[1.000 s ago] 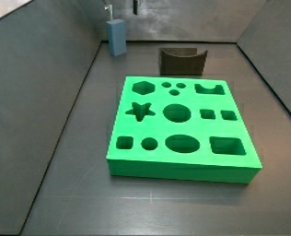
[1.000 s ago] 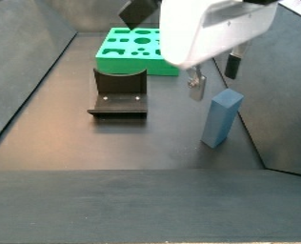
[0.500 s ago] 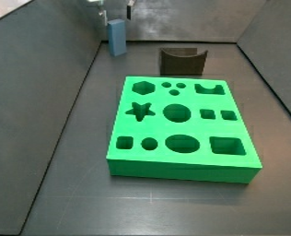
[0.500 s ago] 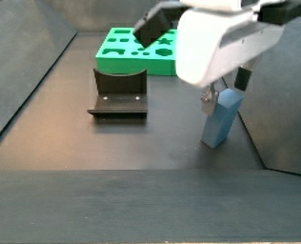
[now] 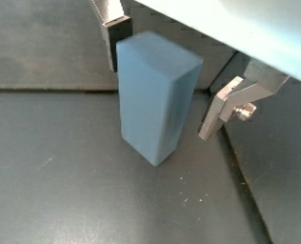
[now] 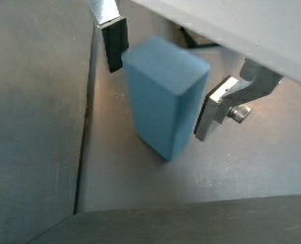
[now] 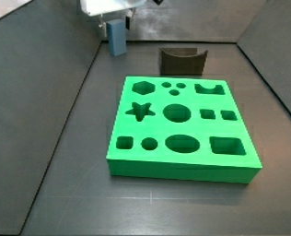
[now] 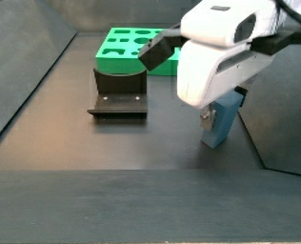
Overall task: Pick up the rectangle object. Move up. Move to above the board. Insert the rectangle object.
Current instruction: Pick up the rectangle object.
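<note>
The rectangle object, a light-blue block, stands upright on the dark floor in both wrist views [image 5: 160, 95] [image 6: 166, 95]. It stands near the back left wall in a side view [image 7: 116, 41] and by the right wall in a side view [image 8: 219, 126]. My gripper [image 5: 166, 71] [image 6: 166, 76] is lowered around its upper part, open, with one finger [image 5: 111, 38] on one side and the other finger [image 5: 223, 105] on the opposite side, small gaps showing. It also shows in both side views [image 7: 116, 30] [image 8: 221, 103]. The green board [image 7: 185, 124] [image 8: 130, 50] lies apart.
The dark fixture [image 7: 182, 61] [image 8: 119, 95] stands near the board, off to the side of the block. Grey walls rise close beside the block. The white gripper body hides only a little of the block's top in a side view.
My gripper has come down over the light-blue block, so its fingers now stand on either side of it. The block has not moved.
</note>
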